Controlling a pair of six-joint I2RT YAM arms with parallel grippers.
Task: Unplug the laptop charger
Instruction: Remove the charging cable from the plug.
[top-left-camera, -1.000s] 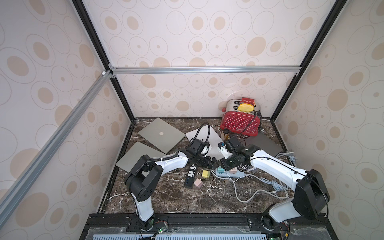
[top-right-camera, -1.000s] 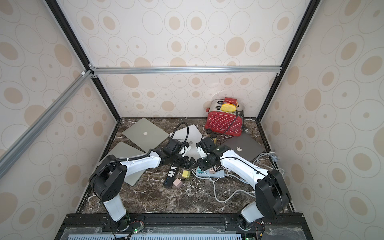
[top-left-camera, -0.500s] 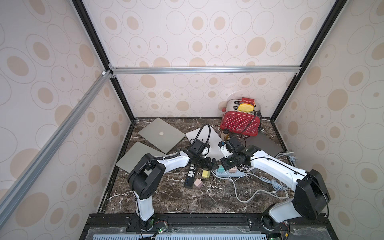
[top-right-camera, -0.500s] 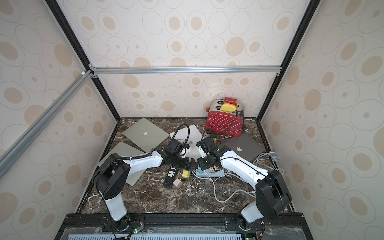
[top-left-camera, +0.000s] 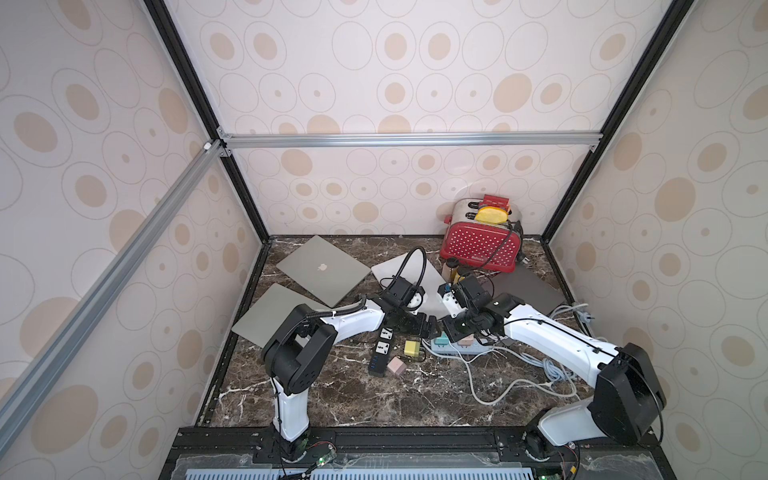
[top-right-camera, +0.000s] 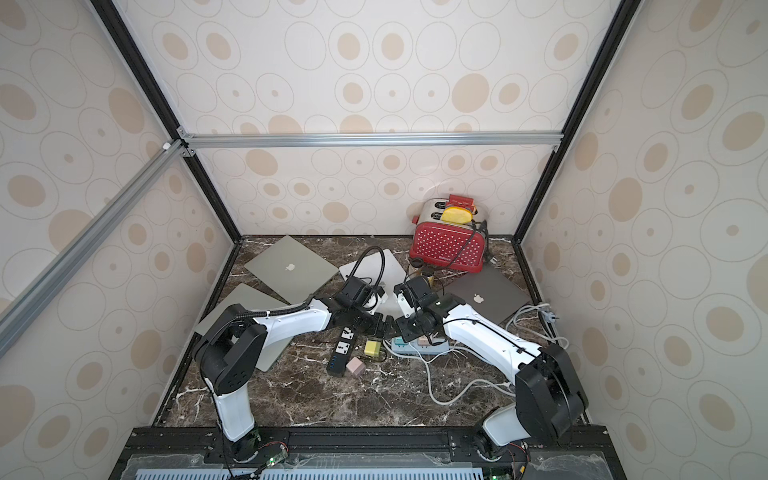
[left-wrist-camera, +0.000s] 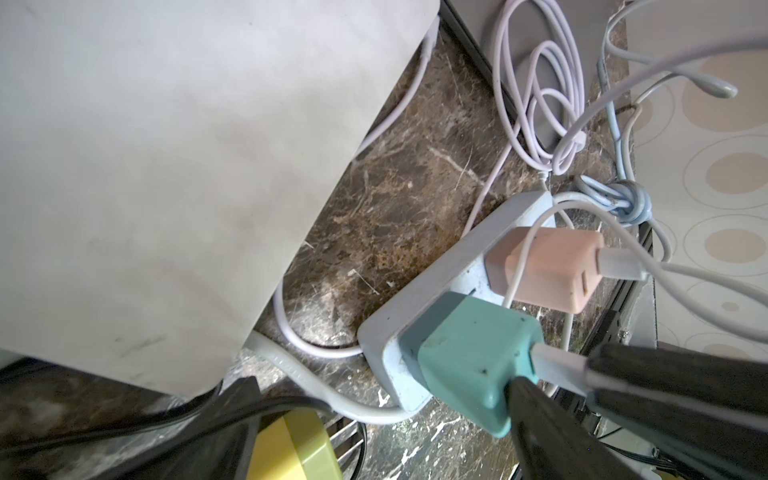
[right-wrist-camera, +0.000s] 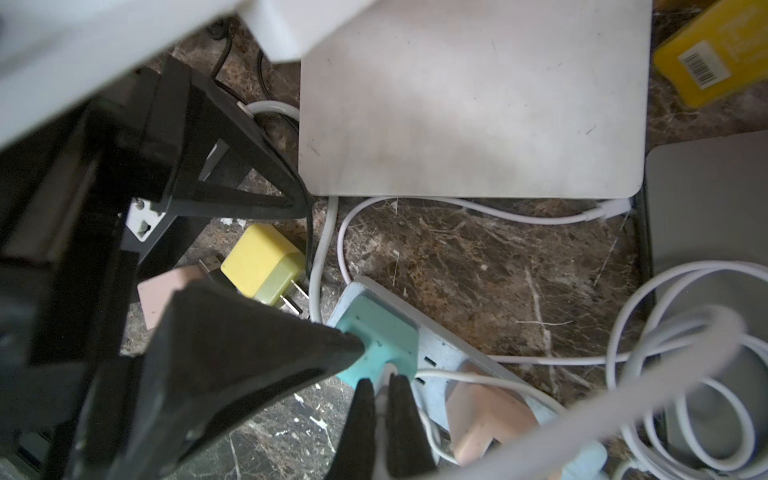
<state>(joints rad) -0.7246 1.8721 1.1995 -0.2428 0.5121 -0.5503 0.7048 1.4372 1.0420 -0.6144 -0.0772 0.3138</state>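
The teal laptop charger (left-wrist-camera: 473, 361) (right-wrist-camera: 382, 336) is plugged into the end of a pale blue power strip (left-wrist-camera: 415, 307) (top-left-camera: 469, 348), beside a pink charger (left-wrist-camera: 544, 270). A white cable plug (left-wrist-camera: 557, 365) sticks out of the teal cube. My right gripper (right-wrist-camera: 382, 388) (top-left-camera: 451, 332) is shut on that plug, close to the cube. My left gripper (left-wrist-camera: 378, 388) (top-right-camera: 384, 326) stands wide open, and one of its black fingers (right-wrist-camera: 249, 353) touches the teal charger's side. The cable runs along the silver laptop (right-wrist-camera: 473, 95).
A loose yellow charger (right-wrist-camera: 262, 266), a loose pink cube (top-left-camera: 395, 366) and a black power strip (top-left-camera: 382, 351) lie by the left gripper. Cable coils (top-left-camera: 561, 365) sprawl at the right. Several closed laptops (top-left-camera: 322, 268) and a red toaster (top-left-camera: 482, 245) fill the back.
The right gripper's jaws have closed onto the cable plug at the teal charger. The left gripper has edged a little closer; both arms otherwise hold their places.
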